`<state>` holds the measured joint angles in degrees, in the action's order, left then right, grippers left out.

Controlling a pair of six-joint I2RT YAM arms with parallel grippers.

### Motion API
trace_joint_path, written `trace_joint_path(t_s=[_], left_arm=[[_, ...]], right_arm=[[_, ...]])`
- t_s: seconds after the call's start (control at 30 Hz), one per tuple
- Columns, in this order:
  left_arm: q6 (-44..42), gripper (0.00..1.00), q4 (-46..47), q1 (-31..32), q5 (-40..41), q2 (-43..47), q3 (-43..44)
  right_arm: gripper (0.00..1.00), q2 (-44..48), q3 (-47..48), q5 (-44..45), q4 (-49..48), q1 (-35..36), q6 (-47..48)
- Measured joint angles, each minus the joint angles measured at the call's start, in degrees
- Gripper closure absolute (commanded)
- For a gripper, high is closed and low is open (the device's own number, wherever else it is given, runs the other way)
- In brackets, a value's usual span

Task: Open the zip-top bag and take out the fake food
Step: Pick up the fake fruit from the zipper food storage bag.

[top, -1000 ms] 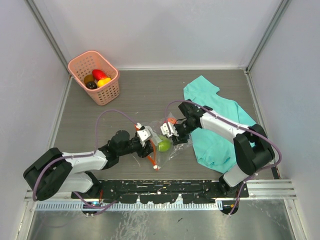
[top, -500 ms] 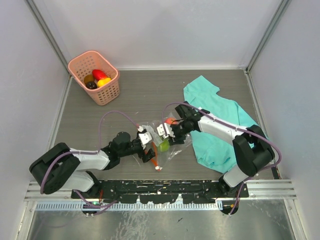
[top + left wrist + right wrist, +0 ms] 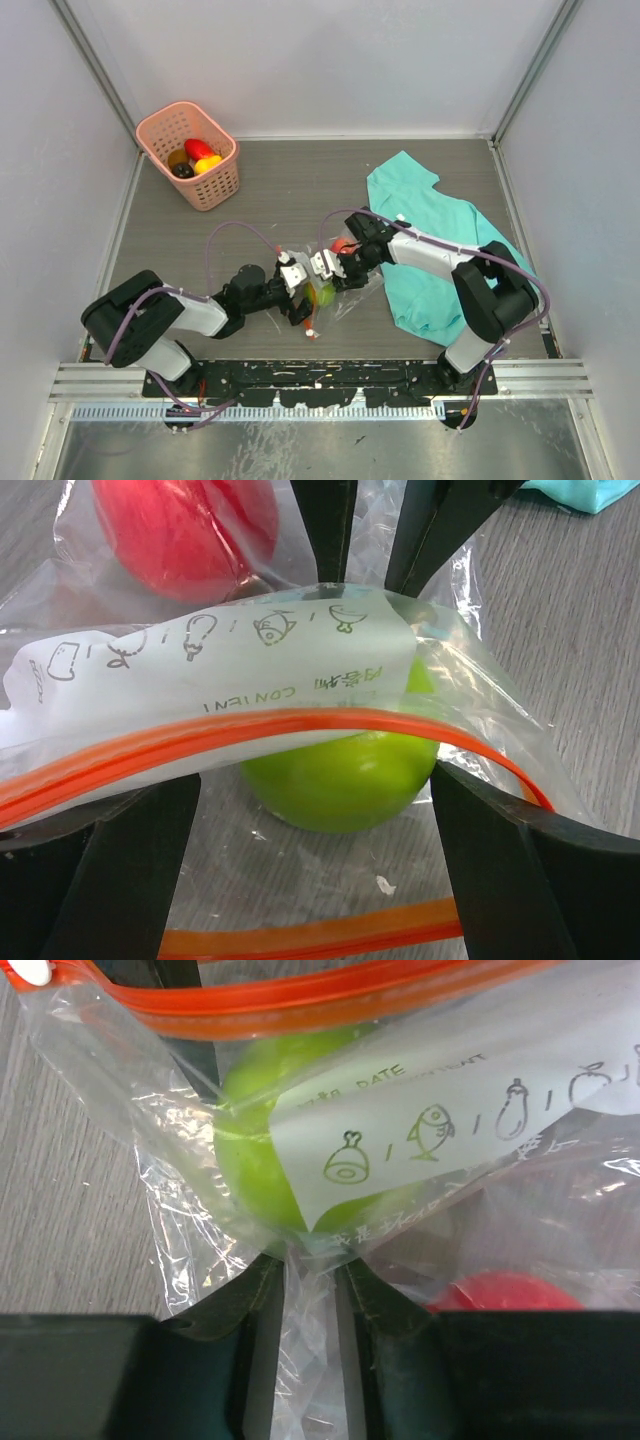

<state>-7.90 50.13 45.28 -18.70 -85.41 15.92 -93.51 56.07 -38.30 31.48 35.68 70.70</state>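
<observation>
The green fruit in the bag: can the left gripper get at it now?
Probably yes. The left gripper is open, a finger on each side of the green fruit, and the zip-top bag gapes toward it. One orange zip strip crosses the fruit's top and might snag.

A pink basket [image 3: 216, 186] stands far left on the grey table [image 3: 290, 190], a teal cloth [image 3: 432, 203] right.

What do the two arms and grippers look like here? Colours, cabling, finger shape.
Both the left arm and right arm have bulky black joint housings joined by white link shells. A purple cable loops outside each arm from base toward wrist. The left gripper and right gripper carry small white blocks; their fingers are matte black, flat-sided and tapered. No markings readable.
</observation>
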Motion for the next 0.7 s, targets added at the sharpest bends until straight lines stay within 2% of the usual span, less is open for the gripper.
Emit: trace_joint_path(t_s=[0.13,0.43,0.57,0.67,0.7], left_arm=[[1.1,0.01,2.3,0.2,0.2,-2.4,0.0],[2.5,0.02,5.6,1.7,2.4,-6.4,1.2],[2.8,0.11,5.9,2.0,3.4,-7.7,1.4],[3.6,0.22,6.2,2.0,4.2,-8.3,1.6],[3.9,0.3,6.3,2.0,4.4,-8.3,1.6]], right_arm=[[0.79,-1.3,0.3,-1.3,0.2,0.0,-0.7],[0.88,-2.3,0.9,-3.2,0.8,0.1,-2.2],[0.91,-2.3,1.0,-3.9,0.9,0.1,-2.8],[0.92,-2.8,1.6,-3.9,1.3,-0.1,-3.2],[0.92,-2.9,1.7,-3.9,1.3,-0.2,-3.4]])
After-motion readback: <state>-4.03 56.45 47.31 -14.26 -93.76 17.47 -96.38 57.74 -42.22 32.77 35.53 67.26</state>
